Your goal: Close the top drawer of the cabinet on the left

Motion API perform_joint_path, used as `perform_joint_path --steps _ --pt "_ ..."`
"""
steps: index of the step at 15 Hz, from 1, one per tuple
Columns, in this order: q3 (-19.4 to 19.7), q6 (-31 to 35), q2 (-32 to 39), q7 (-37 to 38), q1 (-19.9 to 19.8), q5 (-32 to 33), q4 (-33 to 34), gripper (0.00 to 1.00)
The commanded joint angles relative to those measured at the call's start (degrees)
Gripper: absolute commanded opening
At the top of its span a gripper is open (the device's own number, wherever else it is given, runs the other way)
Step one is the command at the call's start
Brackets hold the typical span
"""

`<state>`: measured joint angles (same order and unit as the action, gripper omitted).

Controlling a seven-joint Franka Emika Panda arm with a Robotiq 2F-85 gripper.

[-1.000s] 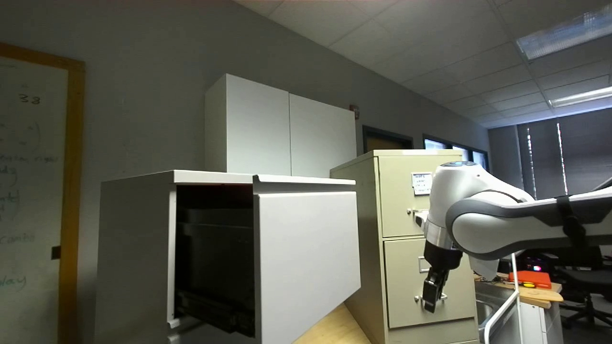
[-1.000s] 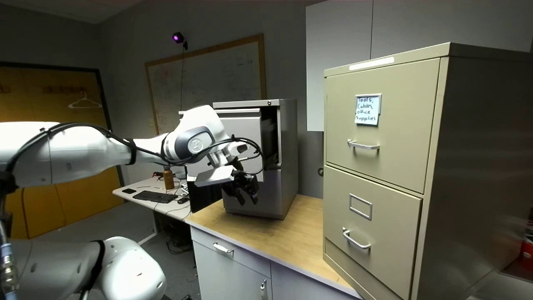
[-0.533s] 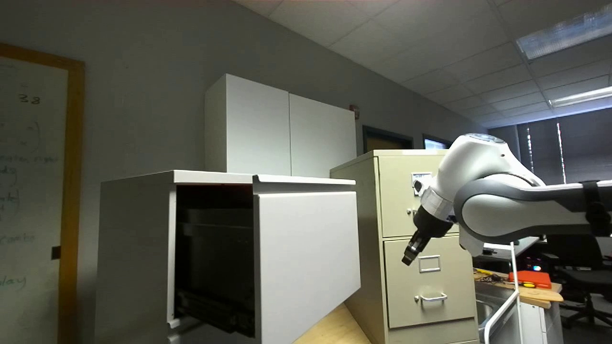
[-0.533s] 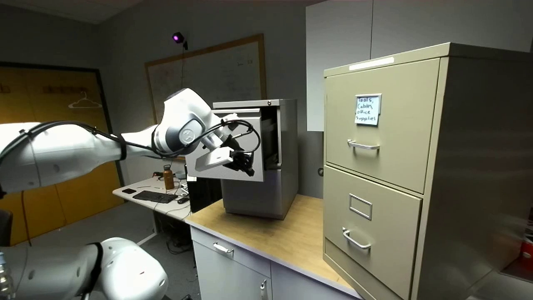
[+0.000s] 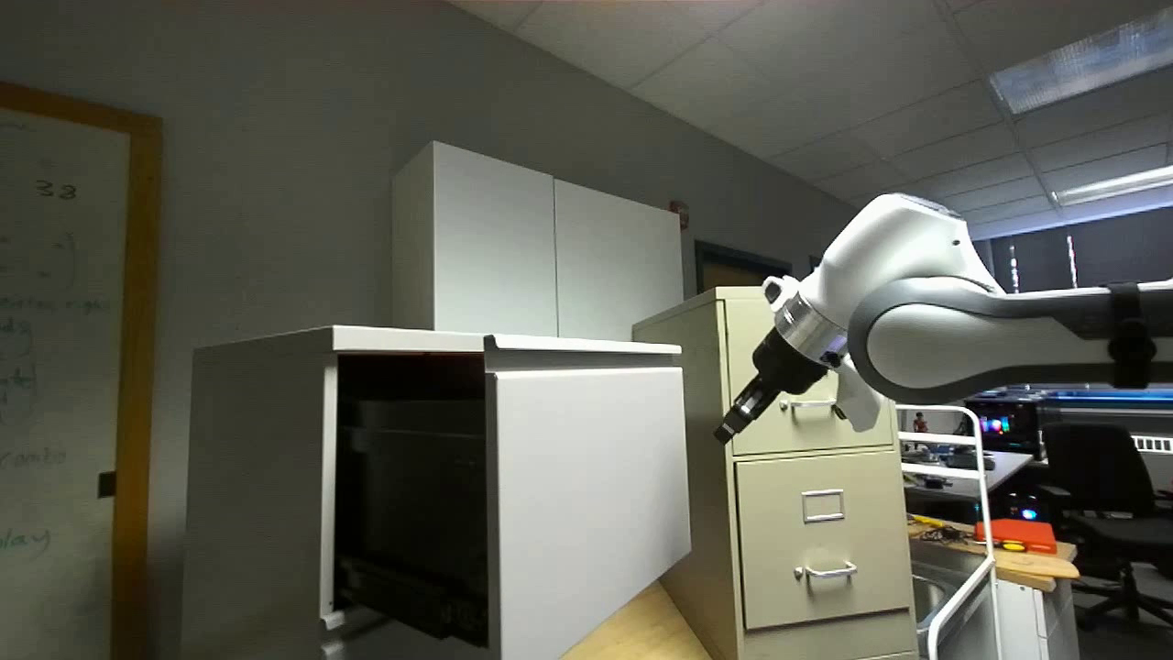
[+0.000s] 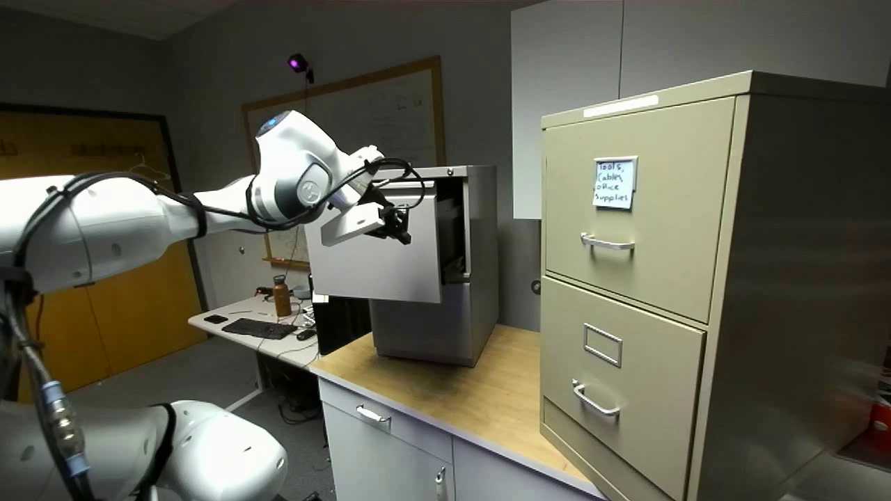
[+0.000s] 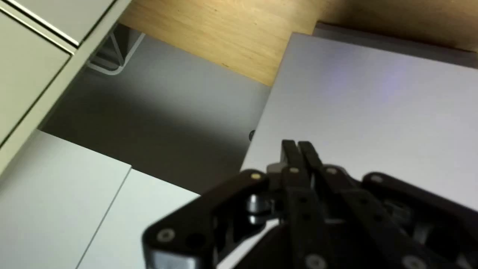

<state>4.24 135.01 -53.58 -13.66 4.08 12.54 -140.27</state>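
The top drawer (image 5: 591, 486) stands pulled out of the light-grey cabinet (image 5: 257, 477), and a dark cavity shows behind its plain front. In an exterior view the same drawer (image 6: 369, 275) juts toward the arm, above the cabinet's lower front (image 6: 424, 323). My gripper (image 5: 726, 433) is tilted downward in front of the panel, with a gap between tip and panel. Across part of the drawer's face lies my gripper (image 6: 402, 238) in an exterior view. In the wrist view the drawer front (image 7: 373, 108) fills the right side; the gripper (image 7: 297, 142) is shut, holding nothing.
A beige filing cabinet (image 5: 820, 541) stands beside the grey cabinet, its handles (image 6: 607, 242) sticking out. Both rest on a wooden counter (image 6: 459, 390). White wall cupboards (image 5: 495, 247) hang behind. A desk with a keyboard (image 6: 259, 328) and bottle (image 6: 281, 297) is at the far side.
My gripper has gone from open to shut. It has risen, tilted from pointing down to slanting forward, and come level with the drawer front. The drawer has not moved.
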Motion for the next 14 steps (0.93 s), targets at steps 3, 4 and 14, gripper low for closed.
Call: perform_joint_path --steps 3,4,14 --pt "-1.0 -1.1 8.8 -2.7 5.2 -3.9 10.2 0.06" --pt "-1.0 -1.3 10.4 -3.1 6.1 -4.5 11.6 0.06" --pt "-2.6 -6.1 23.6 -7.4 9.6 -8.5 25.3 0.06"
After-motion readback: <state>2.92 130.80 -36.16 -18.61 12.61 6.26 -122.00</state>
